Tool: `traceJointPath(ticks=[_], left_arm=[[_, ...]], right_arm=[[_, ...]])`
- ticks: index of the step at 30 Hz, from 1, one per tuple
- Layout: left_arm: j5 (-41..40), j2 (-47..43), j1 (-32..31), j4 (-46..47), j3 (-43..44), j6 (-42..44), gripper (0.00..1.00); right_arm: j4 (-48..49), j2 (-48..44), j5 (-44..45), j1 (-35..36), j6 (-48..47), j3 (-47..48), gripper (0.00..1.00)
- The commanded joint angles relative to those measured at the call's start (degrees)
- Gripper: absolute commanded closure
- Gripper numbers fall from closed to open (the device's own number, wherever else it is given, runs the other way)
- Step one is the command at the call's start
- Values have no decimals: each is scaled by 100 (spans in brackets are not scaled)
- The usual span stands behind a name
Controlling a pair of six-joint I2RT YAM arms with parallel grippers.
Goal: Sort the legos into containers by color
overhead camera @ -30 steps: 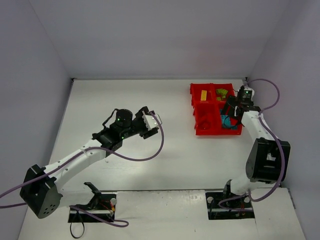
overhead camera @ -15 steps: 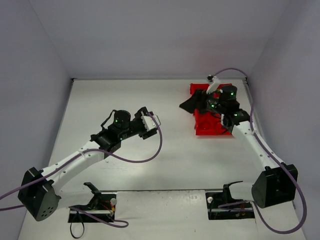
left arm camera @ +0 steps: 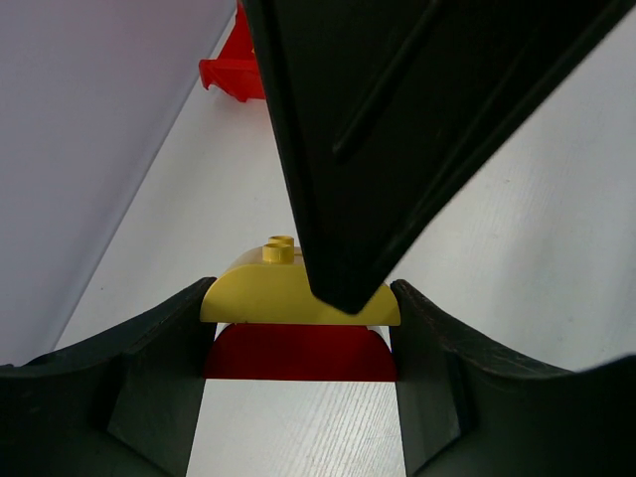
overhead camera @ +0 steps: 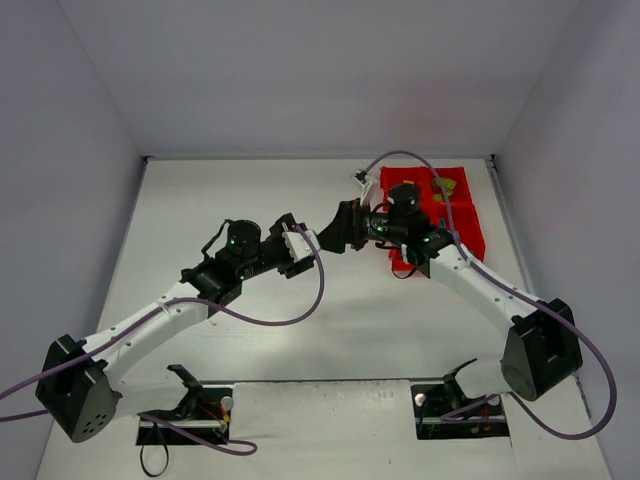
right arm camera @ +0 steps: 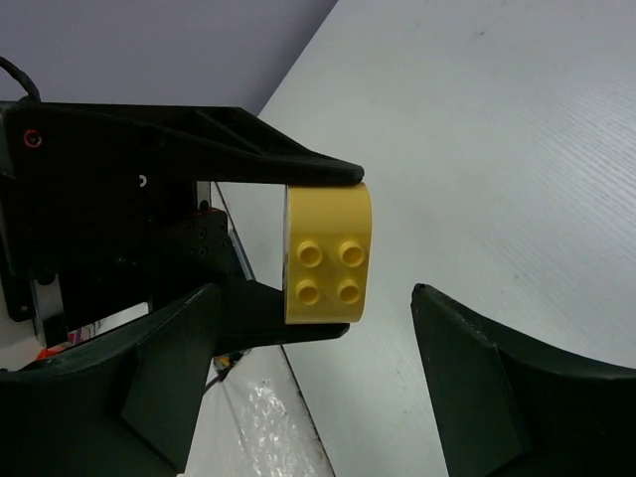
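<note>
The right arm has swung left off the red tray (overhead camera: pixel 474 238), reaching across with the right gripper (overhead camera: pixel 345 228) gaping wide at the yellow brick (right arm camera: pixel 326 253), which the left gripper (overhead camera: pixel 303 243) has clamped.

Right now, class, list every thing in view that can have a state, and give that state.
yellow brick: gripped on two sides, studs facing the right wrist camera.
left claw: shut on the yellow brick.
right claw: open, straddling the yellow brick.
red tray: upright, open-topped.
</note>
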Motion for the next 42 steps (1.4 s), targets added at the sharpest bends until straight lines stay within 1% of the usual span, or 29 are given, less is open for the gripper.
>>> traceJointPath(ticks=[1, 5, 7, 8, 9, 11, 12, 14, 15, 16, 19, 20, 22, 25, 29, 37, 41, 42], left_arm=[[169, -186, 33, 469, 82, -3, 75], [212, -212, 33, 478, 73, -11, 75], [230, -212, 33, 478, 73, -20, 75], [247, -229, 33, 478, 73, -11, 75], [265, -229, 33, 478, 64, -11, 75], [283, -212, 33, 469, 73, -11, 75], [283, -212, 33, 469, 73, -11, 75], [274, -212, 33, 477, 73, -11, 75], [265, -203, 33, 478, 73, -20, 73], [222, -203, 33, 504, 64, -29, 63], [134, -194, 33, 539, 38, -47, 48], [116, -186, 33, 539, 38, -47, 41], [55, -168, 33, 504, 38, -38, 34], [-24, -150, 33, 434, 47, 24, 29], [-148, -150, 33, 442, 20, 68, 26], [-306, -54, 33, 363, 73, 85, 26], [-297, -36, 42, 267, 99, 103, 38], [-271, -36, 42, 249, 117, 129, 43]], right_arm=[[682, 97, -50, 209, 96, 93, 27], [735, 212, 3, 253, 87, 101, 32], [761, 230, 46, 253, 79, 84, 37], [770, 247, 55, 253, 79, 84, 39], [779, 256, 55, 262, 79, 84, 45], [814, 265, 55, 262, 96, 66, 53], [832, 265, 55, 262, 105, 66, 66], [849, 247, 47, 262, 105, 57, 82], [858, 247, 55, 262, 96, 57, 96], [858, 221, 55, 262, 96, 57, 100], [858, 203, 47, 253, 105, 49, 100], [858, 194, 38, 253, 105, 49, 100], [858, 159, 38, 253, 105, 57, 100], [858, 133, 29, 236, 114, 49, 100], [849, 133, 3, 218, 105, 57, 100], [849, 115, -33, 209, 114, 31, 100], [849, 115, -41, 209, 96, 5, 100], [858, 115, -50, 209, 96, -4, 100]])
